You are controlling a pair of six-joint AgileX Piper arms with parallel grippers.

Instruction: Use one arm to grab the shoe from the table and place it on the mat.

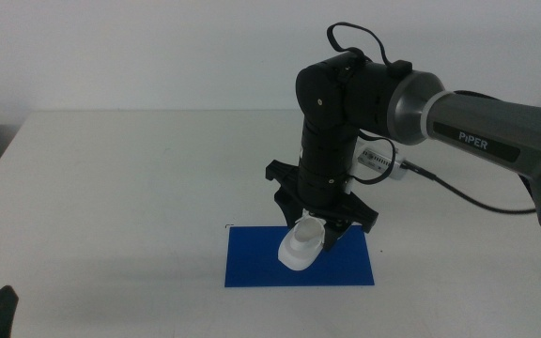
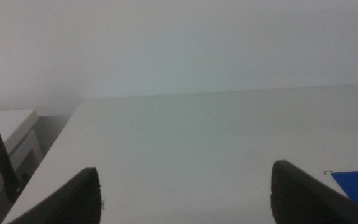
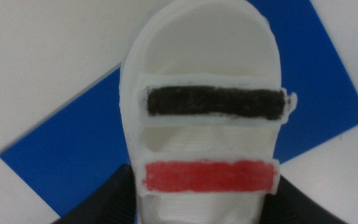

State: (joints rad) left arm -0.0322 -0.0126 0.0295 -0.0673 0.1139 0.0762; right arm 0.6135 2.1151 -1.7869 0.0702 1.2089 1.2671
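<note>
The right arm (image 1: pixel 458 117) reaches in from the right and points down over the dark-blue mat (image 1: pixel 252 268). My right gripper (image 1: pixel 314 231) is shut on the white shoe (image 1: pixel 301 247) and holds it tilted, with its low end at or just above the mat; I cannot tell if it touches. In the right wrist view the shoe (image 3: pixel 207 93) fills the middle, showing its black strap (image 3: pixel 215 101) and red strap (image 3: pixel 207 175), with the mat (image 3: pixel 73 155) beneath it and the dark jaws beside its heel. My left gripper (image 2: pixel 185 169) is open and empty, waiting at the bottom left (image 1: pixel 3 314).
A small grey box with a black cable (image 1: pixel 383 160) is mounted on the right arm's wrist, above the off-white table (image 1: pixel 120 207). A white unit (image 2: pixel 5 137) stands off the table's left edge. One corner of the mat (image 2: pixel 356 186) shows in the left wrist view.
</note>
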